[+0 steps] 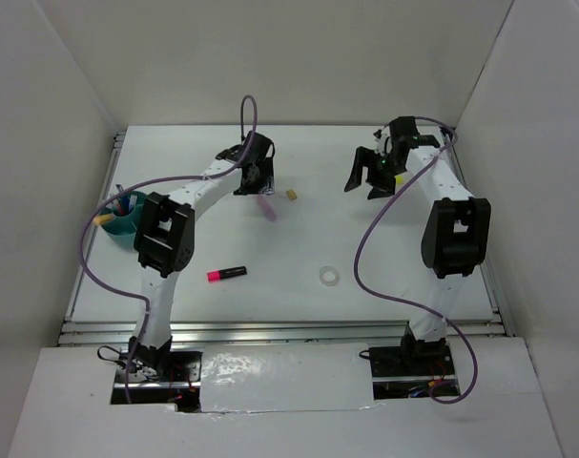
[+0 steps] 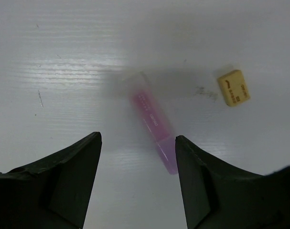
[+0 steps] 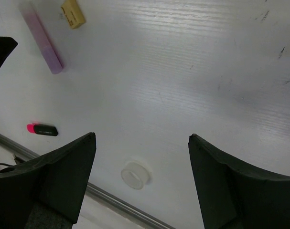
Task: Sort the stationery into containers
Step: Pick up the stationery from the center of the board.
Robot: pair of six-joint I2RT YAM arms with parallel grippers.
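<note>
A pale pink marker (image 2: 153, 121) lies on the white table, its near end close to my left gripper's right finger. That left gripper (image 2: 137, 143) hovers over it, open, with nothing clamped. The marker (image 1: 267, 205) sits just below the gripper (image 1: 256, 186) in the top view. A tan eraser (image 2: 234, 88) rests to the marker's right. My right gripper (image 3: 142, 143) hangs open and empty at the back right. A black-and-pink marker (image 1: 227, 274) and a clear tape ring (image 1: 328, 277) lie nearer the front. The teal cup (image 1: 125, 218) at the left edge holds several items.
White walls enclose the table on three sides. A metal rail (image 1: 279, 329) runs along the front edge. Purple cables loop from both arms. The left arm's elbow (image 1: 163, 234) stands right beside the cup.
</note>
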